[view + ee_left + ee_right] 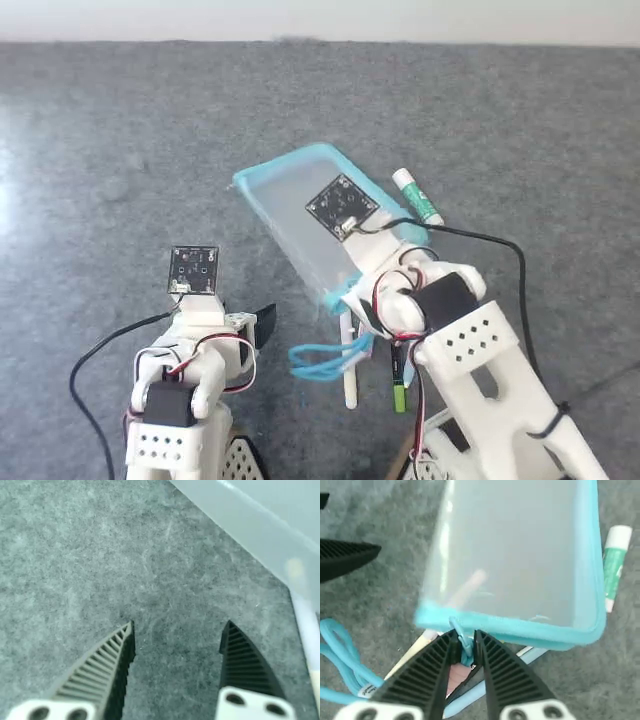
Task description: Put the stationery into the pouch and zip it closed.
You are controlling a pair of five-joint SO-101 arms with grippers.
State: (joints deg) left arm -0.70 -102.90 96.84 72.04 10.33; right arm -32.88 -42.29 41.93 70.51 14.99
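- Pouch (300, 215) lies mid-table, with the right gripper (466, 634) at its near end, jaws pinched narrow on the zipper pull (460, 631).
- Left gripper (180, 626) hangs spread wide and empty over the mat (100, 555), just beside the pouch.
- Glue stick (417, 196) lies outside, so the zip is probably being opened. Next, draw the pull along the edge with the pouch braced.

Gripper (466, 637) pinching zip pull (458, 628) of pouch (520, 555), glue stick (614, 565) beside

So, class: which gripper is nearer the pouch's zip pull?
Right. The right gripper is shut on the zip pull; the left gripper hangs open over the mat, beside the pouch.
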